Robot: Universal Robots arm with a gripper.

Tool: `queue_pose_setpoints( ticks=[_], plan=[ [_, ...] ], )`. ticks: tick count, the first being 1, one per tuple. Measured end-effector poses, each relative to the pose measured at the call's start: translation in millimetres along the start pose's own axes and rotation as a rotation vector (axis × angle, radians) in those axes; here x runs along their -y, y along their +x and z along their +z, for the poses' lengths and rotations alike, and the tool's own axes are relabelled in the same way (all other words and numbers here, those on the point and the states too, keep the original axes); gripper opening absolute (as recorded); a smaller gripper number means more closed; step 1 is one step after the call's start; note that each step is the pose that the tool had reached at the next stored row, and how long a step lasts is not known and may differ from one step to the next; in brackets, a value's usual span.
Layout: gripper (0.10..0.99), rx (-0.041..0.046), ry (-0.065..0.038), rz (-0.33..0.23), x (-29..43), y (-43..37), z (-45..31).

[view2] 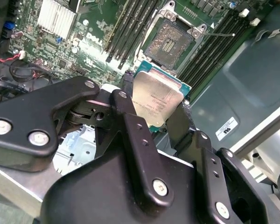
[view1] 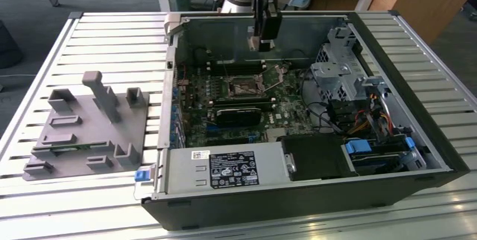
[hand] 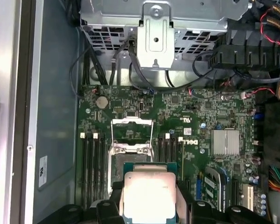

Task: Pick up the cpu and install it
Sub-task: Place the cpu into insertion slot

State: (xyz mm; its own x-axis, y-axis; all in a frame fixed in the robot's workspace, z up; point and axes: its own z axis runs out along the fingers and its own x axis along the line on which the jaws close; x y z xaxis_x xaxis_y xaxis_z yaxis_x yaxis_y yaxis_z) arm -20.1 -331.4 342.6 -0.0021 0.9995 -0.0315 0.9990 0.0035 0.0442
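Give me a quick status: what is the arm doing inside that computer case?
Gripper shut on the cpu. Cpu held above the motherboard, not yet in the socket. Socket open, nothing seen across it.

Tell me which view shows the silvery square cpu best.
The first wrist view: the silvery square cpu faces the camera squarely, clamped in the black gripper. The second wrist view shows it slanted, partly behind the gripper; the exterior view, just a small pale patch.
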Motion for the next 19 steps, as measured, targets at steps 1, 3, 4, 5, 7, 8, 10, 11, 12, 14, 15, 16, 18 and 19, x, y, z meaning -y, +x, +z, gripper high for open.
queue_pose_setpoints(
  ticks=[1,3,4,5,7,8,10,11,12,14,15,16,18,19],
  plan=[
    [0.533,0.0013,0.0,0.0,0.0,0.1,1.4],
    [0.533,0.0028,0.0,0.0,0.2,0.2,4.4],
    [0.533,0.0033,0.0,0.0,0.2,0.2,5.9],
    [0.533,0.0034,0.0,0.0,0.3,0.3,7.3],
    [0.533,0.0035,0.0,0.0,0.4,0.3,9.3],
    [0.533,0.0035,0.0,0.0,0.4,0.4,10.2],
    [0.533,0.0036,0.0,0.0,0.5,0.4,12.2],
    [0.533,0.0035,0.0,0.0,0.6,0.5,13.5],
    [0.533,0.0036,0.0,0.0,0.7,0.5,14.8],
    [0.533,0.0035,0.0,0.0,0.8,0.6,17.3],
    [0.533,0.0035,0.0,0.0,0.8,0.6,18.5],
    [0.533,0.0036,0.0,0.0,0.8,0.7,19.5],
    [0.533,0.0035,0.0,0.0,0.9,0.7,21.6],
    [0.533,0.0035,0.0,0.0,1.0,0.7,22.4]
  ],
)
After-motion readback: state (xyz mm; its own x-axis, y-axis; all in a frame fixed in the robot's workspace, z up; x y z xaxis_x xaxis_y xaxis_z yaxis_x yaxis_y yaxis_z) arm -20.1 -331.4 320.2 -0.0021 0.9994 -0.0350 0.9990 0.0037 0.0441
